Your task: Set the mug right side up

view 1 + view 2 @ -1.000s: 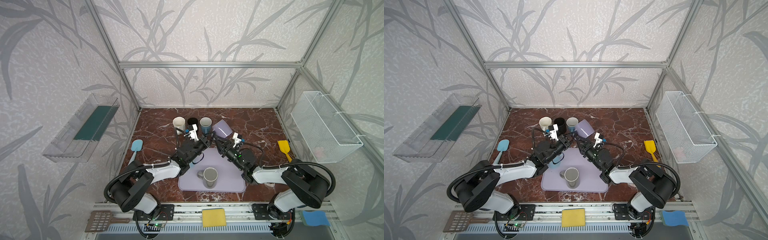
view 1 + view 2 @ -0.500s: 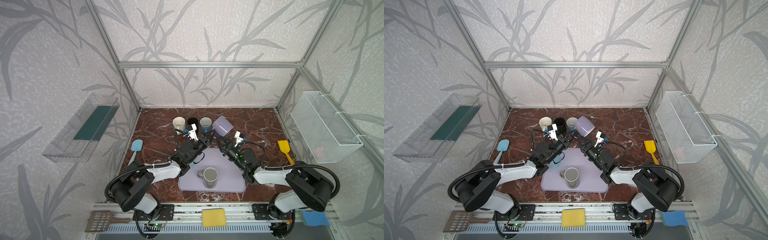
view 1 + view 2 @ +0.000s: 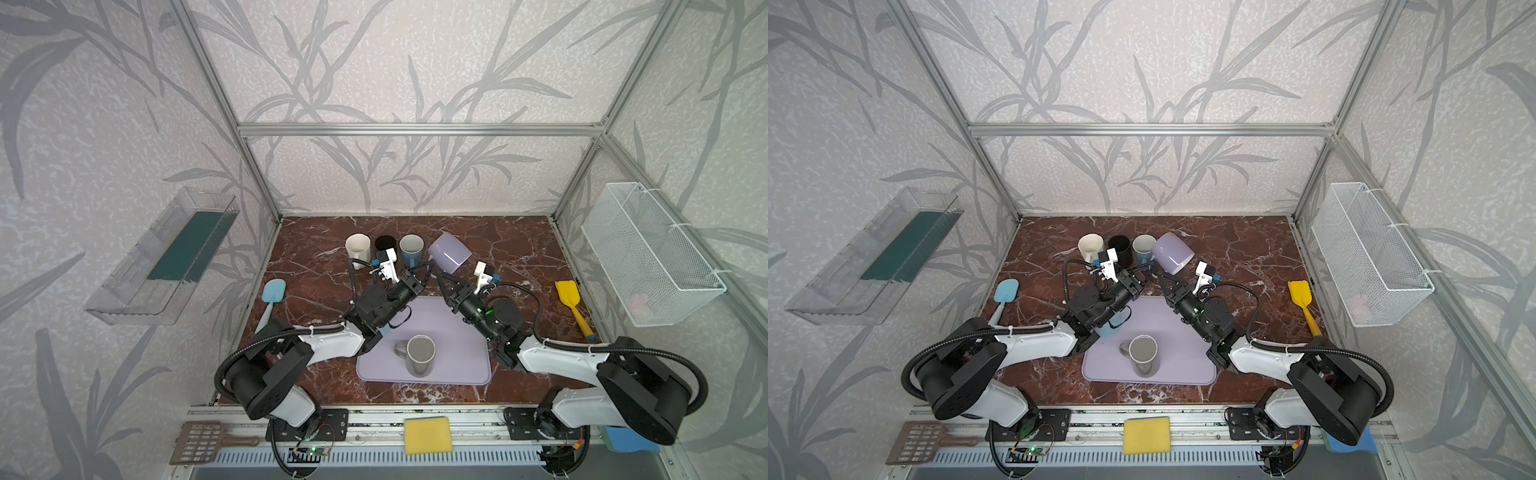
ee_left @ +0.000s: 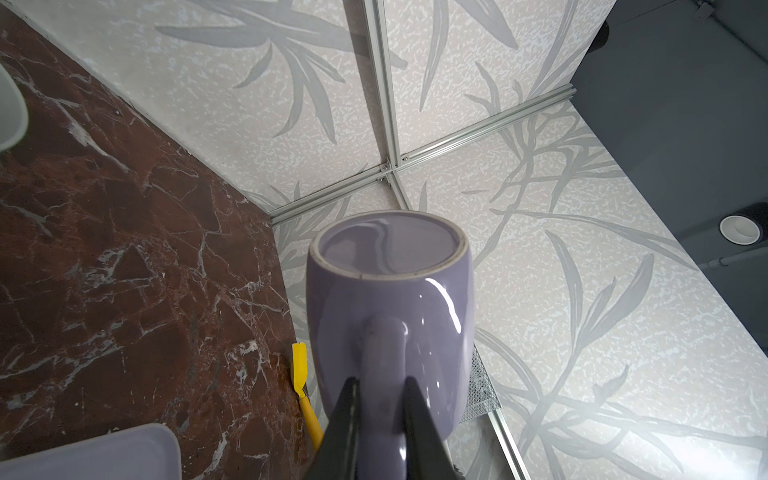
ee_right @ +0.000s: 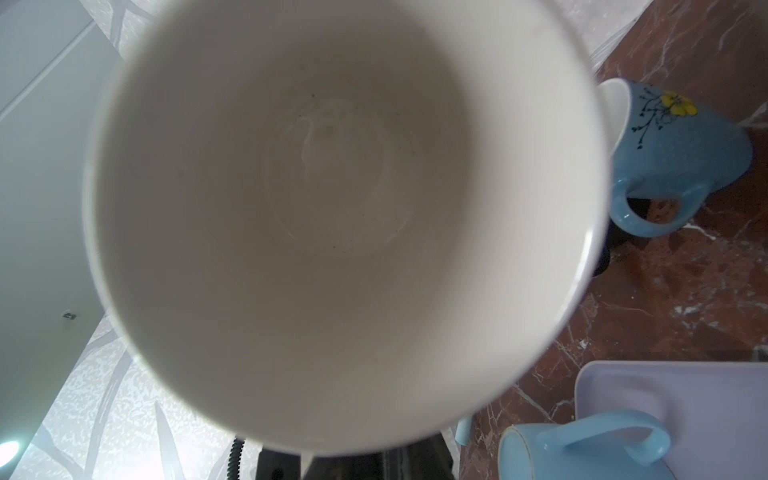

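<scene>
Clock set on the marble table (image 3: 519, 249) in the top views, 6 o'clock at the robot side. On the front rail a yellow sponge (image 3: 428, 435) sat at 6, a brown slotted turner (image 3: 199, 440) at 7 and a blue sponge (image 3: 631, 442) at 5, partly behind the right arm's base. A lilac mat (image 3: 457, 353) lay at 6 on the table. On it a grey mug (image 3: 420, 355) stood upright, mouth up, handle at its own 9. A light blue mug (image 5: 582, 449) stood upside down at the mat's edge, mostly hidden under the left arm in both top views. A blue spatula (image 3: 272, 295) lay at 9 and a yellow spatula (image 3: 571, 299) at 3. The purple mug (image 3: 449, 252) was off the table, in the air just past the mat's far edge toward 12, tilted, base up, mouth down toward the right gripper. The left gripper (image 4: 380, 384), at the mug's 8, was clamped on the handle, with its fingers (image 4: 345, 424) on either side of it. The right gripper (image 3: 444, 281), at the mug's 6, was closed and looked pinched on the rim, though the contact was mostly hidden. Its wrist view looked straight into the white inside. At 11 to 12 a cream mug (image 3: 357, 246), a black mug (image 3: 385, 243) and a blue flowered mug (image 3: 411, 249) stood in a row, mouths up. A wire basket (image 3: 648, 257) hung on the wall at 3 and a clear tray (image 3: 162, 257) at 9.
</scene>
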`<state>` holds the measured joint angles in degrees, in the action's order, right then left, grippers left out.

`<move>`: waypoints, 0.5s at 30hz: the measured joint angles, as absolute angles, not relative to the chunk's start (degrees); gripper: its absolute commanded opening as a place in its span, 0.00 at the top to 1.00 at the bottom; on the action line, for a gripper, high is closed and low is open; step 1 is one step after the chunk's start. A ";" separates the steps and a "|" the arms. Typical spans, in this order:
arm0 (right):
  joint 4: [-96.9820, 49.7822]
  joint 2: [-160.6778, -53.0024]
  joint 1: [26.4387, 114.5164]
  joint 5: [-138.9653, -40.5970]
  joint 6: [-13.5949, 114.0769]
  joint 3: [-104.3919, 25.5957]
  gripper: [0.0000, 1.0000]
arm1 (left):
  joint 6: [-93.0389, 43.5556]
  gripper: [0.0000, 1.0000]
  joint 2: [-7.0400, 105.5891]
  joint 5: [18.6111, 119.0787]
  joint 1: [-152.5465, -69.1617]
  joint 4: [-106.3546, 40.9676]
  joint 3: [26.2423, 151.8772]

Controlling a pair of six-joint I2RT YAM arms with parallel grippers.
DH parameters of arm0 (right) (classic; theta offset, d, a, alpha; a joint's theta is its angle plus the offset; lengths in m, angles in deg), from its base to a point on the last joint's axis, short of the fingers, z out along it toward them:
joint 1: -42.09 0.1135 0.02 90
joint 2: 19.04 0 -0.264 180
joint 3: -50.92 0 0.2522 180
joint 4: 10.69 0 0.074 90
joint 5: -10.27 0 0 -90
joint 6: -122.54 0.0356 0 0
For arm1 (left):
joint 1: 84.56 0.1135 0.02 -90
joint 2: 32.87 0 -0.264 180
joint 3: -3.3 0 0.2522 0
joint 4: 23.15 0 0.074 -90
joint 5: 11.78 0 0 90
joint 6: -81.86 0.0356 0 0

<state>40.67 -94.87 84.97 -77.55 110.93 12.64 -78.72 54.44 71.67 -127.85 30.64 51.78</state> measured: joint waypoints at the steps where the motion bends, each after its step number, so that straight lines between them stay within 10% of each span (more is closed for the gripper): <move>1: 39.06 -93.93 84.77 -78.03 110.56 12.64 1.00 | -78.70 0.84 54.42 71.43 -127.92 30.26 51.78; 15: 20.13 -82.96 80.84 -84.44 104.59 12.53 1.00 | -77.28 0.82 53.28 63.82 -126.93 19.60 54.77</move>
<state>20.13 -82.96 80.84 -84.44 104.59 12.53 -77.28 53.28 63.82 -126.93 19.60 54.77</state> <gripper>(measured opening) 0.170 0.182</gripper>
